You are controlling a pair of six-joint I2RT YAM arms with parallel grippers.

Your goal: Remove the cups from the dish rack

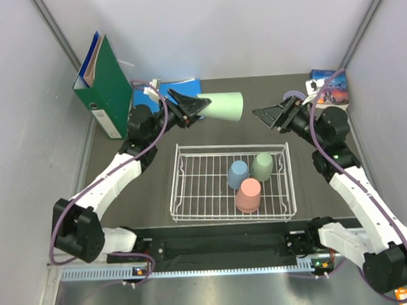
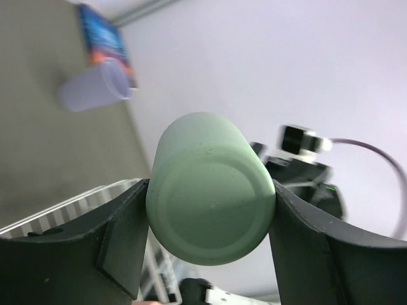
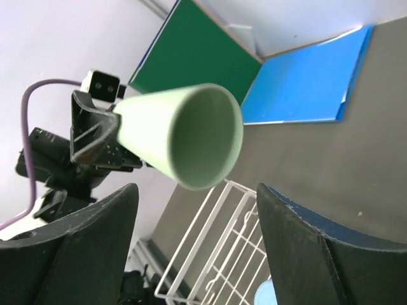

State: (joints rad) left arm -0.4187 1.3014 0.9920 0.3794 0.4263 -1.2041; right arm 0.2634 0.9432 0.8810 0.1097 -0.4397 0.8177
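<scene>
My left gripper (image 1: 196, 107) is shut on the base of a pale green cup (image 1: 223, 106), holding it on its side above the table behind the dish rack (image 1: 185, 194). The cup's flat bottom (image 2: 210, 190) fills the gap between the left fingers (image 2: 124, 238). Its open mouth (image 3: 205, 135) faces my right gripper (image 1: 259, 115), which is open and empty a short way off. In the rack stand a blue cup (image 1: 237, 174), a sage green cup (image 1: 262, 167) and a pink cup (image 1: 248, 195), all upside down. A lavender cup (image 2: 95, 86) stands upright on the table.
A green binder (image 1: 105, 86) stands at the back left beside a flat blue folder (image 1: 162, 95). A blue printed box (image 1: 330, 87) sits at the back right, close to the lavender cup. Grey walls close in the table on three sides.
</scene>
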